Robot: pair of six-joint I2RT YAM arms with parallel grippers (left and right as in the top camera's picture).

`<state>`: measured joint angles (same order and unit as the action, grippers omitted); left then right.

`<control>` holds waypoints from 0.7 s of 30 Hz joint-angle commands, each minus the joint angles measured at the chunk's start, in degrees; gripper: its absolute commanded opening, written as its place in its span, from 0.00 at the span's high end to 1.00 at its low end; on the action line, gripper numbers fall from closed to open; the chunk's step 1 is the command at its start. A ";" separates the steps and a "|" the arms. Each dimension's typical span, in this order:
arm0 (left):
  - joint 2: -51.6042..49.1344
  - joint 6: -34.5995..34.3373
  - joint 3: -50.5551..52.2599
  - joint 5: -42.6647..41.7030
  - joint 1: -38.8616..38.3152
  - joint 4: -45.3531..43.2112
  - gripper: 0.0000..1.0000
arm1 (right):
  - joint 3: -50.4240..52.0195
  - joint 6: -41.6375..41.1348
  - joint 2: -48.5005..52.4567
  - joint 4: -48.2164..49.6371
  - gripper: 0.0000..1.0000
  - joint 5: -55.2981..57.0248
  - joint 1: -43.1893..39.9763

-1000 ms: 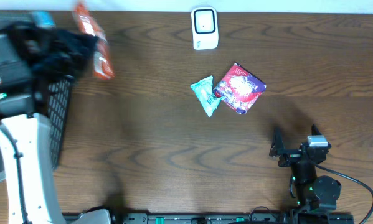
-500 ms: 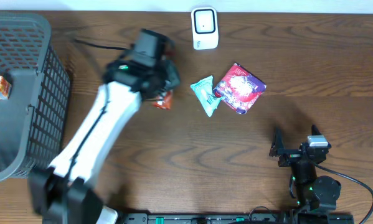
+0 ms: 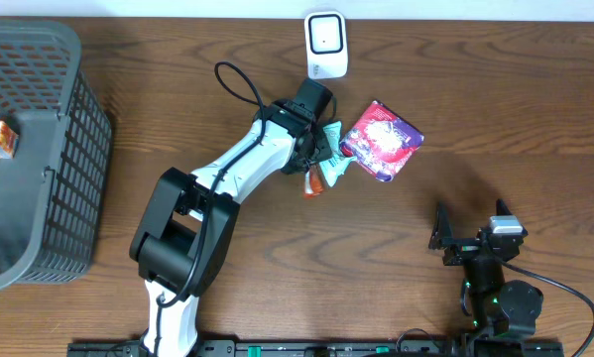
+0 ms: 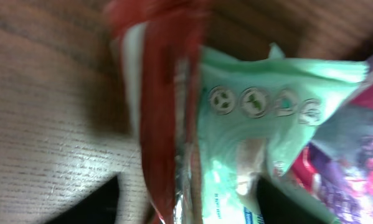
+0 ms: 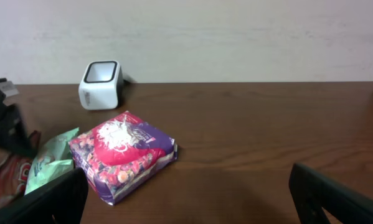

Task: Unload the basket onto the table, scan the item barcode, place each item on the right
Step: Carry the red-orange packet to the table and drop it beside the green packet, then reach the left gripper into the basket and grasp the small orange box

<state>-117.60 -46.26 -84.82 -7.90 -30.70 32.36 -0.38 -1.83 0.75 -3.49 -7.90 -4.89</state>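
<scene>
Overhead, your left pincer [image 3: 316, 159] hangs over the red-orange foil packet [image 3: 315, 182] just beneath; gripped or not, you cannot tell. Left wrist: packet touches a mint-green pouch [image 4: 261, 124]. Right wrist: right pincer [image 5: 192, 202] apart. Face the barcode squarely toward the white plastic scanner [image 5: 100, 84].

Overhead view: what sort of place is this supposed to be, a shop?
Probably a mock shop checkout set up on a wooden table: a white barcode scanner, a grey shopping basket, and packaged snacks such as a purple box.
</scene>
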 commanded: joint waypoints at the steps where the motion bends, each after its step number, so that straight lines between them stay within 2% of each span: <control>1: 2.80 6.05 -1.88 -1.03 0.96 -0.28 0.07 | 0.07 1.05 -0.04 -0.17 0.01 0.04 0.48; 2: 3.80 9.31 -2.62 -1.68 1.16 -0.26 0.02 | 0.07 1.05 -0.04 -0.20 0.01 0.04 0.48; 8: 15.04 24.81 -7.50 -0.87 3.34 0.07 0.02 | 0.07 1.05 -0.04 -0.17 0.01 0.04 0.48; 10: 19.93 27.19 -8.24 4.46 4.92 -0.15 0.02 | 0.07 1.05 -0.04 -0.20 0.01 0.04 0.48; 14: 29.44 28.87 -8.26 24.79 10.99 -0.17 0.02 | 0.07 1.05 -0.04 -0.17 0.01 0.04 0.48; 16: 32.41 28.87 -8.26 31.67 15.43 -0.81 0.02 | 0.07 1.05 -0.04 -0.20 0.01 0.04 0.48; 18: 35.45 30.56 -8.26 36.09 25.62 -1.95 0.02 | 0.07 1.05 -0.04 -0.17 0.01 0.04 0.48; 21: 35.54 32.30 -8.22 36.02 37.46 -2.45 0.02 | 0.07 1.05 -0.04 -0.20 0.01 0.04 0.48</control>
<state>-80.84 -17.67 -93.49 19.97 -4.38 29.89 -0.38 -1.83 0.75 -3.46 -7.90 -4.89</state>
